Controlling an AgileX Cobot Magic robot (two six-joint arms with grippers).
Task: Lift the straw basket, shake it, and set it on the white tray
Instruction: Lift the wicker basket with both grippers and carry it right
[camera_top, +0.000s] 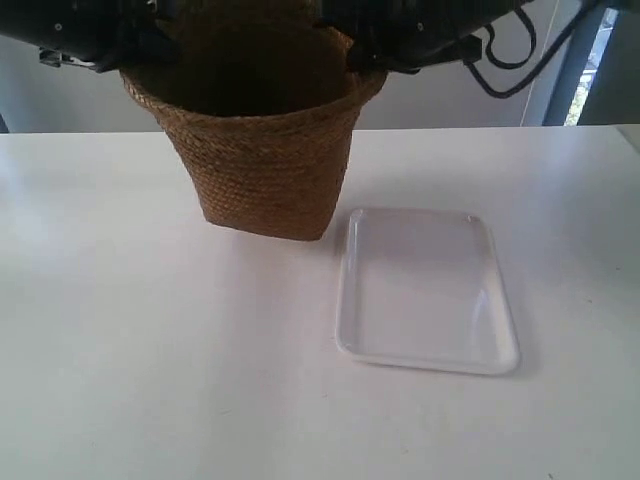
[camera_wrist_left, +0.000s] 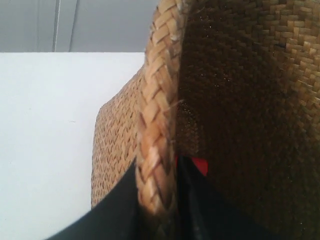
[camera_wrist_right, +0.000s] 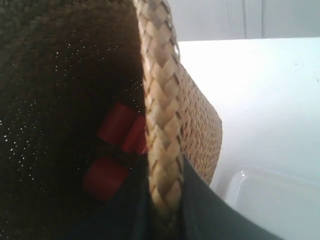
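Observation:
The brown woven straw basket (camera_top: 265, 170) stands upright at the back of the table, its base low over or on the tabletop; I cannot tell which. My left gripper (camera_wrist_left: 157, 200) is shut on its braided rim (camera_wrist_left: 157, 115), one finger inside and one outside. On the opposite side, my right gripper (camera_wrist_right: 165, 205) is shut on the rim (camera_wrist_right: 160, 100) the same way. In the exterior view the two arms reach in from the top and meet the rim at its left (camera_top: 130, 55) and right (camera_top: 365, 55). The white tray (camera_top: 425, 290) lies flat just right of the basket's base, and its corner (camera_wrist_right: 270, 200) shows in the right wrist view.
The white table (camera_top: 150, 350) stretches wide in front of and to the left of the basket. Black cables (camera_top: 510, 60) hang from the arm at the exterior view's right. Red patches (camera_wrist_right: 120, 125) show on the basket's dark inner wall; what they are I cannot tell.

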